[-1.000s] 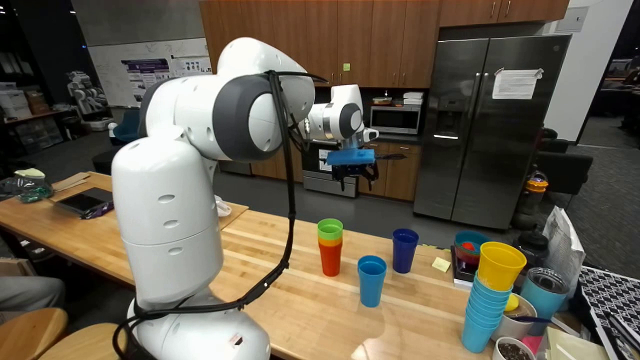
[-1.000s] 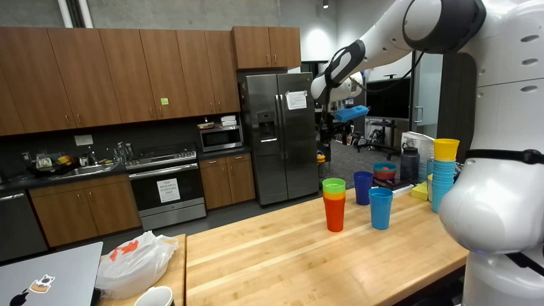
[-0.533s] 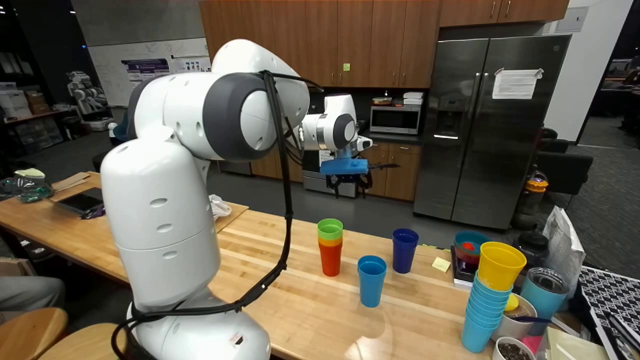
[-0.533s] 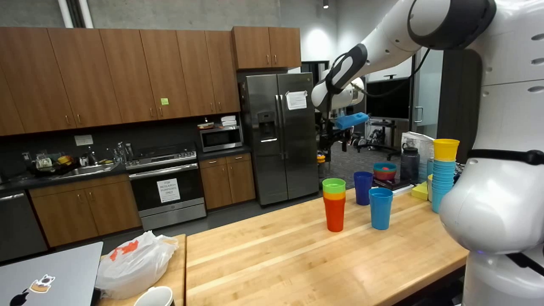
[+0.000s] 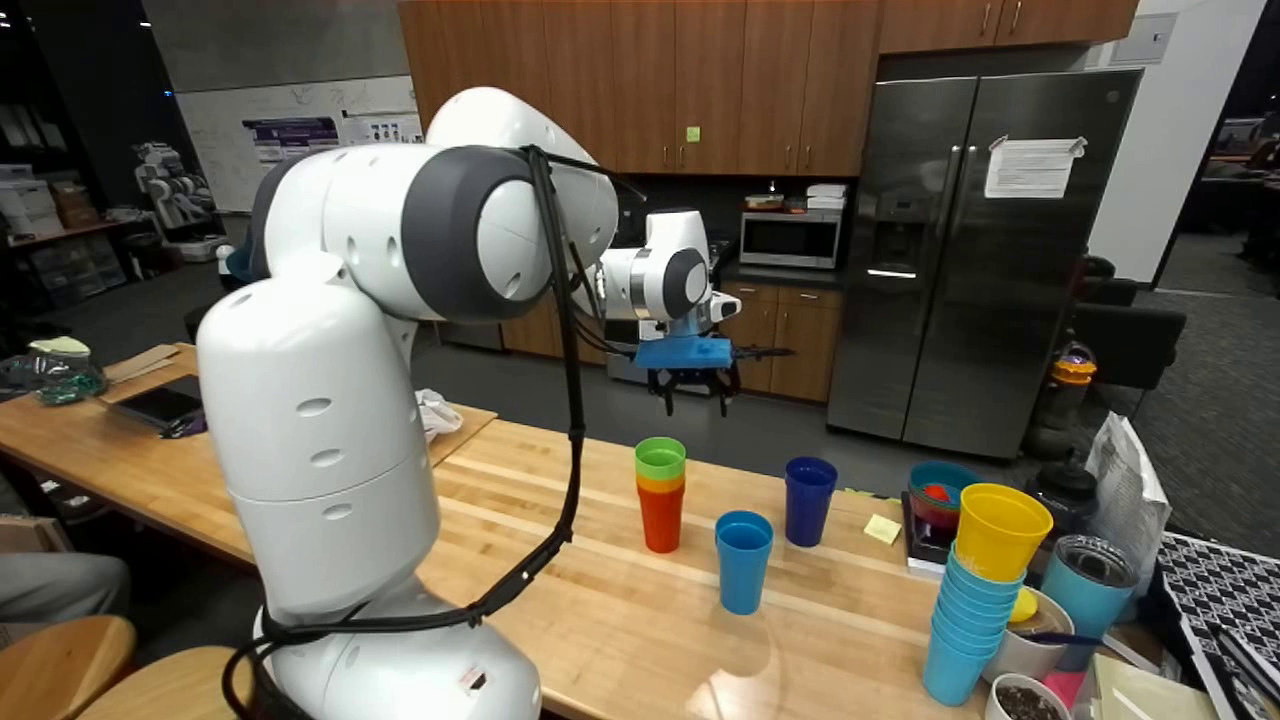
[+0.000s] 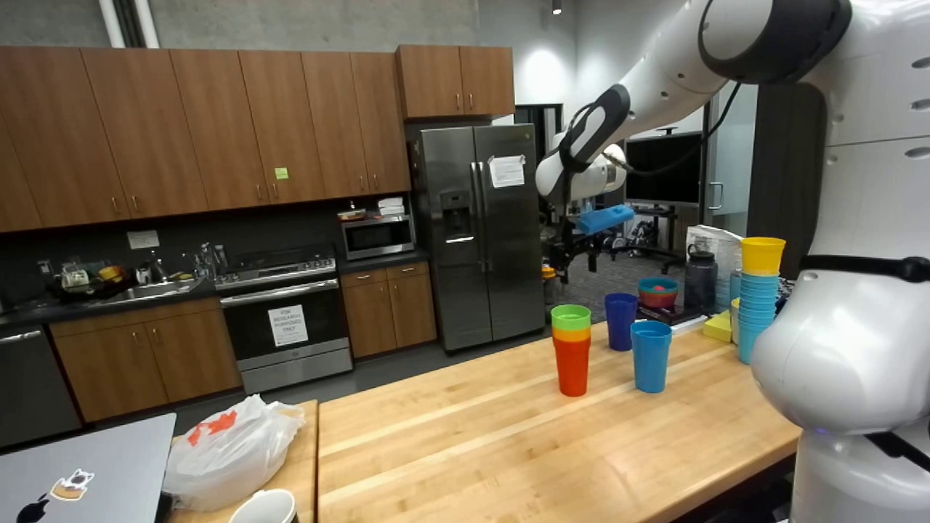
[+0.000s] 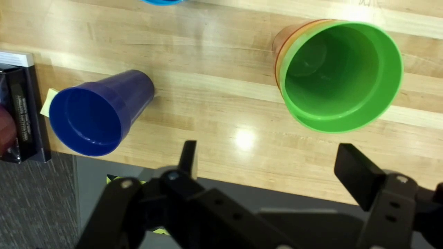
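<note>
The tapered green-orange-red plastic cup stack [image 5: 661, 497] is already nested, the navy plastic cup [image 5: 808, 508] and sky-blue plastic cup [image 5: 742, 567] single, the tool [image 5: 697, 409] spread.

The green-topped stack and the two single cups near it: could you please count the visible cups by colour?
Green cup: 1
Orange cup: 1
Red cup: 1
Dark blue cup: 1
Light blue cup: 1
Total: 5

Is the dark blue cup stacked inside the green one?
No, the wrist view shows the dark blue cup standing apart from the green cup on the table.
</note>
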Controlling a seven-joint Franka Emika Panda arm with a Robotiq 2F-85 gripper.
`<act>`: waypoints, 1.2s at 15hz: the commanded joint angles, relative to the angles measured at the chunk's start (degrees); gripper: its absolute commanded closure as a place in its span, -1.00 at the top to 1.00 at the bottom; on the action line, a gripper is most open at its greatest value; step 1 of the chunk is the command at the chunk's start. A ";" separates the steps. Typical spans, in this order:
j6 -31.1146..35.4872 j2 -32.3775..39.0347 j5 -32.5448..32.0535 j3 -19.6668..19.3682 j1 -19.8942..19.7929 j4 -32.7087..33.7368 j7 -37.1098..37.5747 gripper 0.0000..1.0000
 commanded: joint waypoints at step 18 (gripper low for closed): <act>3.23 -2.06 -1.16 0.22 0.50 -7.12 2.40 1.00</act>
